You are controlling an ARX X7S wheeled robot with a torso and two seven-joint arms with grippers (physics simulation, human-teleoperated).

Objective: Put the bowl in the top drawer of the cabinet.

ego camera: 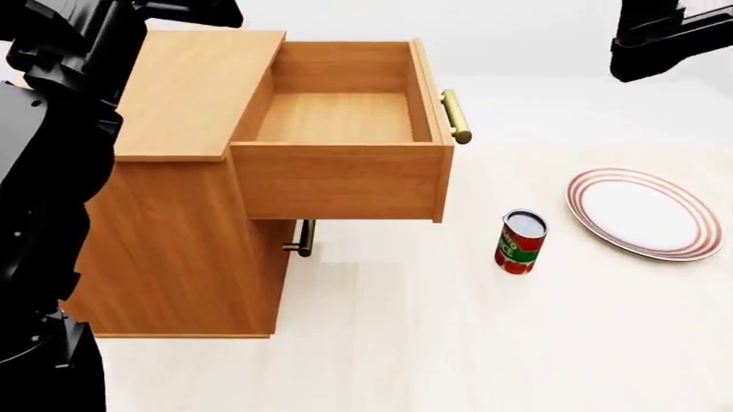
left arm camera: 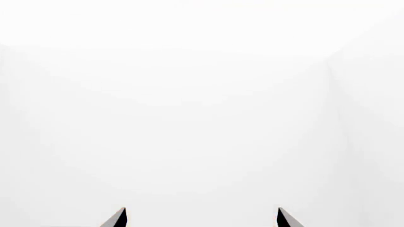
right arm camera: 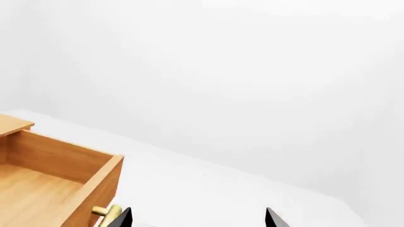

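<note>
Top drawer (ego camera: 343,116) of the cabinet (ego camera: 184,232) stands pulled out and bare, but no bowl shows anywhere, only a can (ego camera: 521,242) and plate (ego camera: 641,212) on the floor. Both grippers' fingertips sit apart, holding nothing. A bowl like that likely wants a rim pinch: rigid, slick, breakable.

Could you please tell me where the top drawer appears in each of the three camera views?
Head view: the top drawer is pulled open at upper centre, empty inside.
Right wrist view: one corner of it shows at lower left.
Left wrist view: not in it.
Shared landmark: the brass handle, seen by the right gripper's fingertip.
</note>
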